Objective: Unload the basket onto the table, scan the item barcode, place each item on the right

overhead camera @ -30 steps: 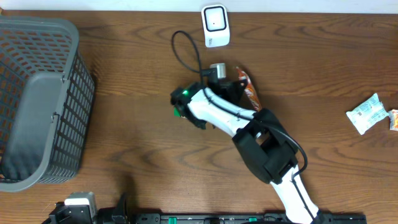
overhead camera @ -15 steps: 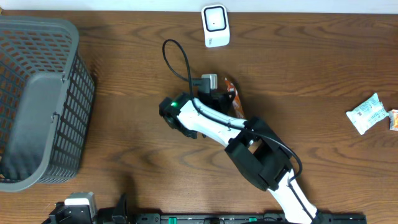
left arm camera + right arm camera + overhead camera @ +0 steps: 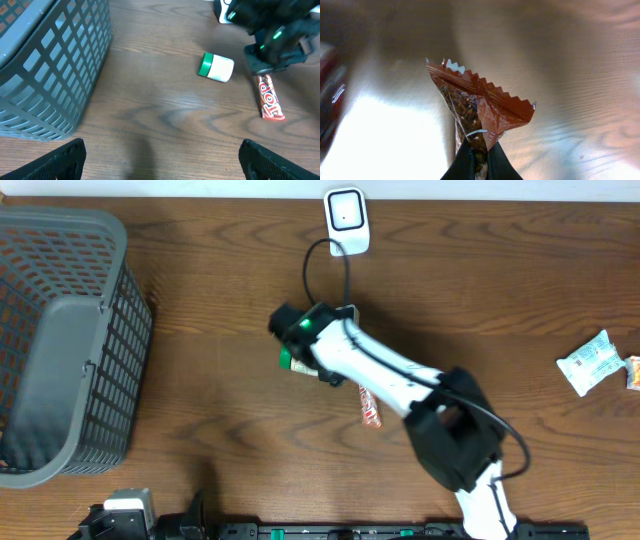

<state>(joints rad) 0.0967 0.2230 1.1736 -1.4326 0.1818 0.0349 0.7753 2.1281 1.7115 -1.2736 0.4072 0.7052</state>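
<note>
Only the right arm at work. The right end effector is closed, pinching one crimped end of a red-brown foil snack bar. Overhead, the bar lies near the centre of the brown wooden worktop, poking out from under the right arm; cannot tell if it touches the wood. A small white bottle with green cap lies near, at the bar's 10 o'clock. The white rounded barcode scanner sits at the 12 o'clock edge, well apart from the bar. The left end effector has its jaws spread wide, gripping nothing. A grey plastic mesh basket stands at 9 o'clock, and a white crinkled packet lies at 3 o'clock.

Overhead, left wrist: shared snack bar
</note>
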